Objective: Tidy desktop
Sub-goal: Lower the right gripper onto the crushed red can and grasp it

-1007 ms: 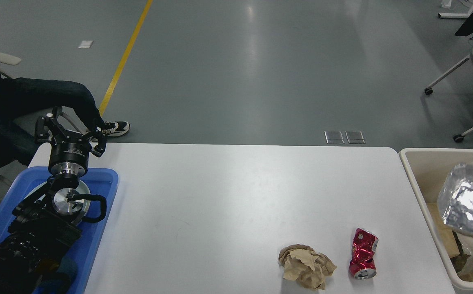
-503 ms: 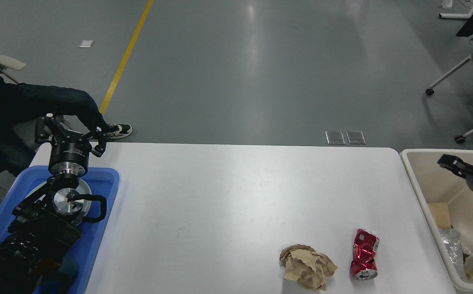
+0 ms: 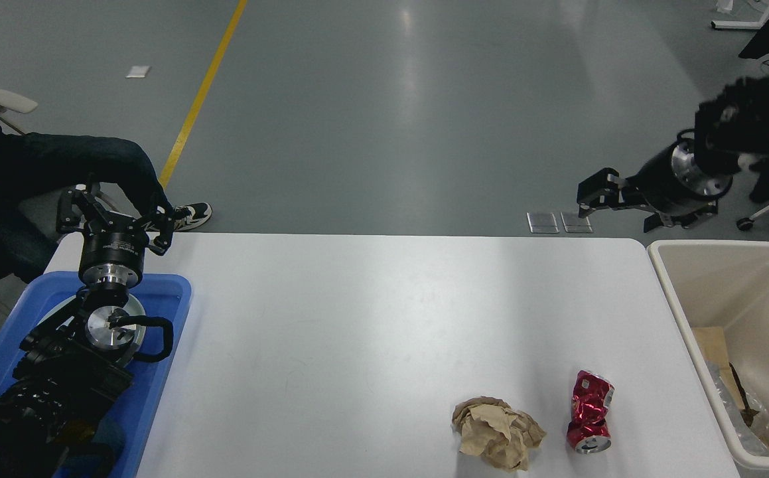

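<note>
Step in hand: a clearing run is judged to be under way; two scraps are lying on the desk point(image 3: 371, 332) and the bin point(image 3: 673, 279) at its right edge is already holding some waste.
Desk: a large white top is filling the middle of the view, with a blue tray point(image 3: 172, 312) at its left end and the bin just beside its right end.
Scraps: a crumpled brown paper point(image 3: 498, 433) and a crushed red can point(image 3: 590, 411) are lying side by side near the front right corner, close together but apart.
Bin contents: a piece of cardboard and some clear wrapping are showing low inside; the rest is hidden.
Right claw point(image 3: 586, 194): it is being held raised beyond the far right corner of the desk, pointing leftward, well apart from both scraps; nothing is seen in it, and whether its fingers are parted cannot be told, as they are small and dark.
Right arm pose: it is being carried in from the upper right edge, forearm roughly level, wrist toward the desk.
Left claw point(image 3: 116, 214): it is hovering over the far end of the tray, fingers spread wide and released, nothing being held.
Left arm pose: it is being extended from the lower left corner up over the tray.
Next move, as judged: the right claw is needing to be brought down toward the can, the scrap nearer the bin, fingers parted around its dented sides.
Care called for: the can is lying on its side and is likely to roll or slide if nudged.
</note>
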